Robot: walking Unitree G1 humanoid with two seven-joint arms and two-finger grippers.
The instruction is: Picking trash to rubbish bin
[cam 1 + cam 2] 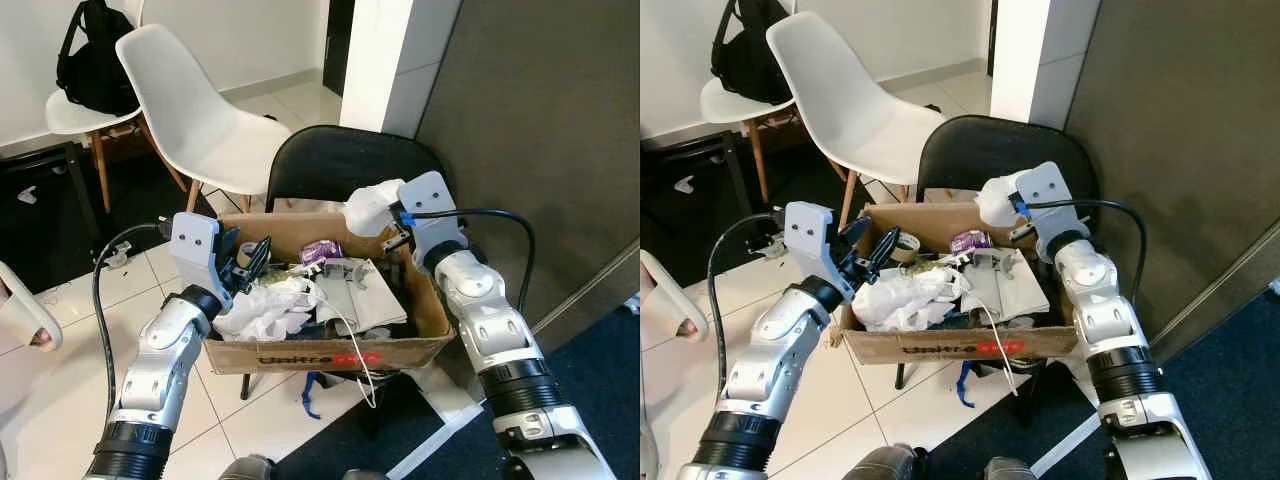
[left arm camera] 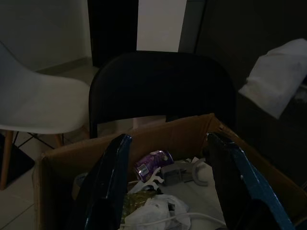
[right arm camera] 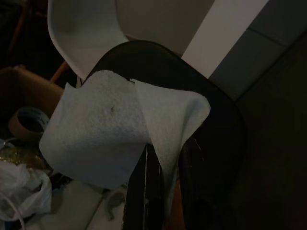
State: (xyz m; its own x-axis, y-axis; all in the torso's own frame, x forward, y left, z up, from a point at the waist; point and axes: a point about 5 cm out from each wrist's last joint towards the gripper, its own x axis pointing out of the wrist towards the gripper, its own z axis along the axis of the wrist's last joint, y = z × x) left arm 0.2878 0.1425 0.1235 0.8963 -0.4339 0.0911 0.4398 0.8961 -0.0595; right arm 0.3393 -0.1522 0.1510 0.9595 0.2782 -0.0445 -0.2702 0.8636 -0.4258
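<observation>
A cardboard box [image 1: 330, 354] used as the rubbish bin sits on a black chair [image 1: 340, 160], full of white plastic bags, a purple can [image 1: 322, 250], tape and papers. My right gripper [image 1: 392, 228] is shut on a white tissue [image 1: 372, 206], held above the box's back right corner. In the right wrist view the white tissue [image 3: 120, 129] drapes over the fingers [image 3: 146, 191]. My left gripper [image 1: 252, 258] hovers open over the box's left side, with nothing between its fingers [image 2: 112, 182].
A white chair [image 1: 190, 110] stands behind and to the left, with another chair holding a black bag [image 1: 92, 55]. A dark wall panel [image 1: 540, 130] rises close on the right. Tiled floor lies left of the box, dark carpet on the right.
</observation>
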